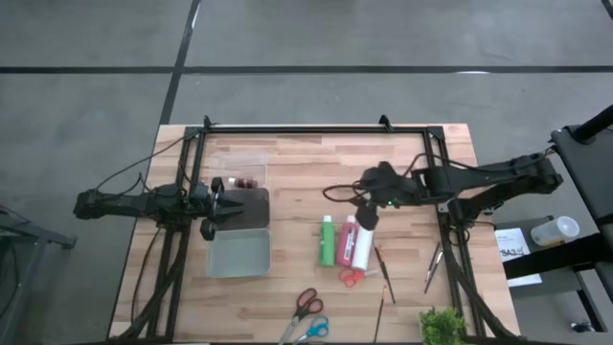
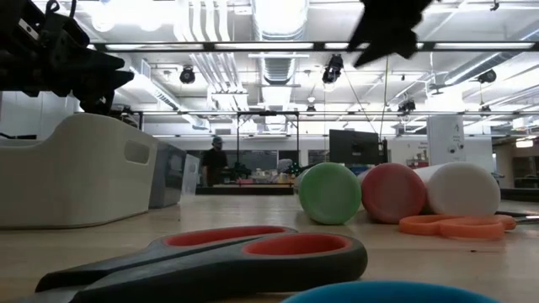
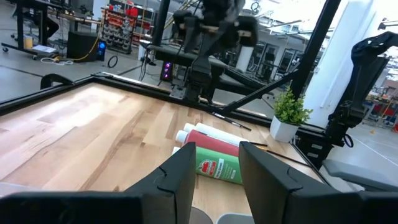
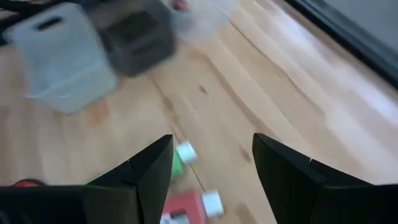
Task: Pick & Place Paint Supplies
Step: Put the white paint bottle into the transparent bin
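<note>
Three paint bottles lie side by side on the wooden table, each on its side: green point(image 1: 328, 241), red point(image 1: 347, 240) and white point(image 1: 363, 245). Thin brown-handled brushes point(image 1: 385, 274) lie just right of them. My right gripper point(image 1: 365, 213) hangs open above the bottles' far ends, tilted down, with nothing between its fingers; its wrist view shows the green bottle's cap point(image 4: 185, 152) and the red bottle point(image 4: 186, 210) below. My left gripper point(image 1: 213, 202) waits open and level over the bins at the table's left, looking across at the bottles point(image 3: 216, 163).
A clear box point(image 1: 239, 171), a dark bin point(image 1: 249, 205) and a pale grey bin point(image 1: 239, 252) stand in a row at the left. Orange scissors point(image 1: 351, 278) lie near the bottles, red point(image 1: 306, 302) and blue point(image 1: 312, 331) scissors near the front edge. A small plant point(image 1: 441, 326) stands at the front right.
</note>
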You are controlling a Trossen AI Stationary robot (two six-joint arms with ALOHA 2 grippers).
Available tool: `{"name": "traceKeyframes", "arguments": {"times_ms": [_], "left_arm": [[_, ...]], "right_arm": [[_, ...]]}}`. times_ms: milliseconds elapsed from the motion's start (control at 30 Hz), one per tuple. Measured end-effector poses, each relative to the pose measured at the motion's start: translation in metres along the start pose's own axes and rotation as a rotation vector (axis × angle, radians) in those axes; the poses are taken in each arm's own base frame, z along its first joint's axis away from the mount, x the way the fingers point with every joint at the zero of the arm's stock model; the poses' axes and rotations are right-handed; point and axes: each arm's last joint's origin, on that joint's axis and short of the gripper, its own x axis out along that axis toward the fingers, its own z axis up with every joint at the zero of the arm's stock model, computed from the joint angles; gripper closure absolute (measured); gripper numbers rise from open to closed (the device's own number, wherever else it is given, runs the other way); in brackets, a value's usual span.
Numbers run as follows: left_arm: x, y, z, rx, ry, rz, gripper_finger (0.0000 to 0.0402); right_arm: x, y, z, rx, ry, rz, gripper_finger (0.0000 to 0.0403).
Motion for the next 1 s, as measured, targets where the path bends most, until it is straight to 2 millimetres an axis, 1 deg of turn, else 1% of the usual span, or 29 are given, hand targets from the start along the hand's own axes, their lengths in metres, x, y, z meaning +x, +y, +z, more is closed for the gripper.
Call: {"name": "traceKeyframes", "arguments": {"times_ms": [133, 333, 400, 567, 633, 767, 833, 1000], "left_arm": [[0.0, 0.0, 0.0, 0.0, 0.0, 0.0, 0.0272], [0.0, 0.0, 0.0, 0.0, 0.0, 0.0, 0.0272], [0.0, 0.0, 0.0, 0.0, 0.005, 0.002, 0.0272], [0.001, 0.0, -0.002, 0.001, 0.019, 0.003, 0.0272], [0.001, 0.0, -0.002, 0.001, 0.023, 0.004, 0.0272], [0.002, 0.0, -0.002, 0.002, 0.027, 0.006, 0.0272], [0.002, 0.0, -0.002, 0.002, 0.026, 0.007, 0.0272], [0.002, 0.0, -0.002, 0.002, 0.026, 0.007, 0.0272]], "right_arm": [[-0.001, -0.004, -0.013, 0.149, 0.08, -0.049, 0.0186], [0.007, -0.003, -0.034, 0.368, 0.285, -0.11, 0.0186], [0.007, 0.0, -0.04, 0.398, 0.365, -0.146, 0.0186], [0.01, 0.014, -0.036, 0.433, 0.455, -0.227, 0.0186], [0.014, 0.023, -0.031, 0.435, 0.463, -0.242, 0.0186], [0.026, 0.036, -0.029, 0.407, 0.51, -0.292, 0.0186], [0.033, 0.039, -0.031, 0.395, 0.55, -0.344, 0.0186], [0.043, 0.049, -0.035, 0.434, 0.596, -0.376, 0.0186]]}}
